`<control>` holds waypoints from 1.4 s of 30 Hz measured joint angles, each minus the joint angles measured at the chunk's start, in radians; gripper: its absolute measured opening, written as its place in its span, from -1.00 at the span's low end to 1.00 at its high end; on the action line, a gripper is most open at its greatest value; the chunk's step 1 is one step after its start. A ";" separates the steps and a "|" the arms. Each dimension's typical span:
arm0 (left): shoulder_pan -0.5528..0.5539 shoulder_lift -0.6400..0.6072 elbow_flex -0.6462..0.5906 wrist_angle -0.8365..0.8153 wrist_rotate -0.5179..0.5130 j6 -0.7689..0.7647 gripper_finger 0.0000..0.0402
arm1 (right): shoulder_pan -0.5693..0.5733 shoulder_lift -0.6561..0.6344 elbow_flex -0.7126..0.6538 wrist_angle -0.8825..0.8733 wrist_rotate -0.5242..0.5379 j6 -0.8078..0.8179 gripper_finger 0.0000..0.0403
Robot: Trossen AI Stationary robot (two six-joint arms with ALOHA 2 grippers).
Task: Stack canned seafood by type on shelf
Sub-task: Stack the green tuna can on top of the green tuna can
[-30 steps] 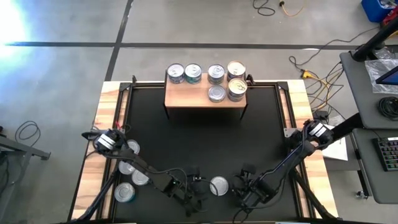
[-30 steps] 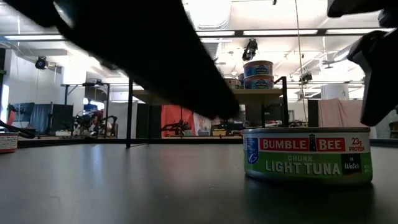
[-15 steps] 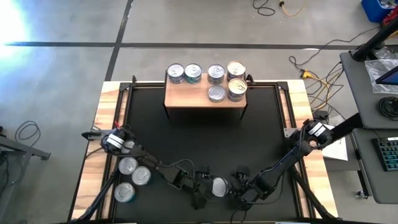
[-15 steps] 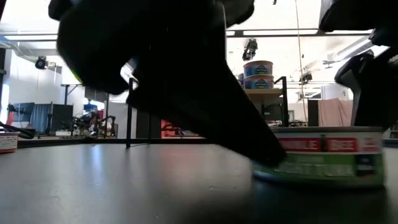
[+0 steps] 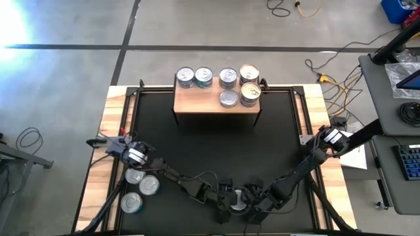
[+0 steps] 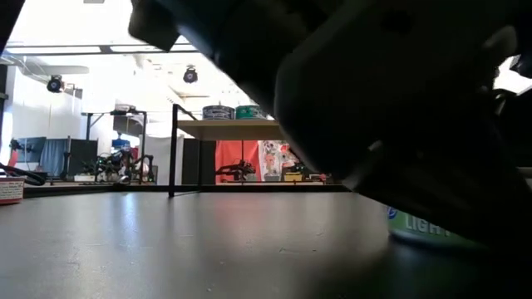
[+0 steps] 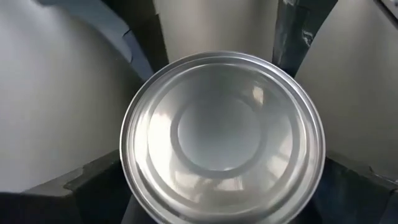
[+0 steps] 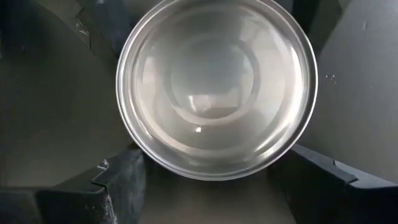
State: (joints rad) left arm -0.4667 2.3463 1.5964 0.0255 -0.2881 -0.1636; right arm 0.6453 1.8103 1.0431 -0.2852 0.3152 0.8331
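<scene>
One silver-topped tin with a green "LIGHT" label (image 5: 237,198) (image 6: 424,228) stands on the black mat near the table's near edge. My left gripper (image 5: 226,200) (image 7: 224,169) leans over it from the left, open, with one finger on each side of the tin's top (image 7: 221,134). My right gripper (image 5: 254,196) (image 8: 211,163) leans over it from the right, also open, its fingers flanking the near part of the rim (image 8: 214,87). The wood-topped shelf (image 5: 197,103) (image 6: 241,126) at the far side carries several tins, and some of them are stacked. My left gripper's fingers (image 7: 102,186) lie close against the tin's rim (image 7: 127,177), coming slanting down from the left; whether they touch it I cannot tell. My right gripper's fingers (image 8: 121,177) stand just off the rim (image 8: 146,152), slanting down from the right; touch cannot be told.
Four more tins (image 5: 135,176) (image 5: 148,186) (image 5: 131,203) sit under the left arm on the mat's near-left part. A red-labelled tin (image 6: 10,191) shows at the far left of the low view. The mat's middle (image 5: 210,151) is bare. Wooden edges and black rails frame the mat.
My left gripper has swept toward the table's right and come over the tin. My right gripper has edged left toward it. The tin has slid a little toward the right and still stands upright on the mat.
</scene>
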 joint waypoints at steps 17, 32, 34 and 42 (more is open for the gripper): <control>0.022 0.013 0.020 0.018 0.003 -0.011 0.97 | 0.000 0.004 -0.011 0.010 -0.025 -0.015 0.52; 0.053 -0.254 -0.007 -0.178 -0.085 0.008 0.88 | 0.025 -0.089 0.255 -0.503 -0.020 -0.138 0.39; 0.067 -0.280 -0.019 -0.181 -0.087 0.024 0.87 | 0.024 -0.119 0.291 -0.538 -0.019 -0.140 0.34; 0.134 -0.463 -0.122 -0.265 -0.162 0.049 0.87 | 0.021 -0.228 0.371 -0.655 0.113 -0.085 0.11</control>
State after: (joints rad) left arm -0.3326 1.8836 1.4741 -0.2395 -0.4506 -0.1145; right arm 0.6665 1.5825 1.4138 -0.9404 0.4278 0.7480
